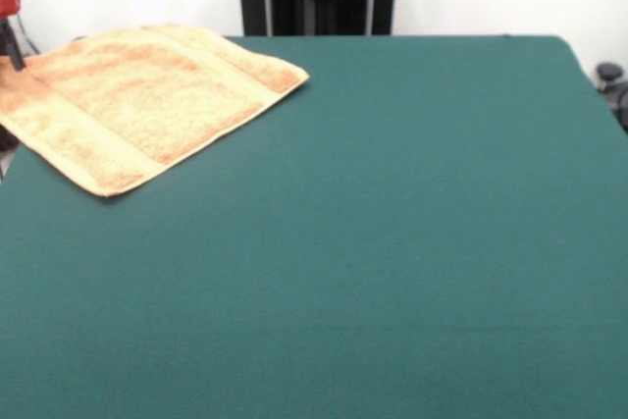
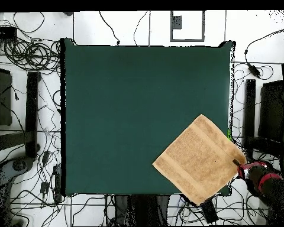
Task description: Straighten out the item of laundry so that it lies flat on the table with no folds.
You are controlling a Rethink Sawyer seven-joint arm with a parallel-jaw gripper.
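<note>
Laundry first, though the large dark green felt-topped table (image 1: 392, 242) dwarfs it: the orange-tan terry hand towel (image 1: 147, 105) lies spread, apparently fold-free, at one corner, overhanging the edge. The red-and-black gripper (image 2: 242, 167) sits at its corner; whether apart or together, I cannot tell.

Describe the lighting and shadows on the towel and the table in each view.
Front view: even, soft light, no glare on the dark green felt table; the orange-tan terry towel casts only a thin shadow along its near edges. Overhead view: flat light, no clear shadow around the towel.
</note>
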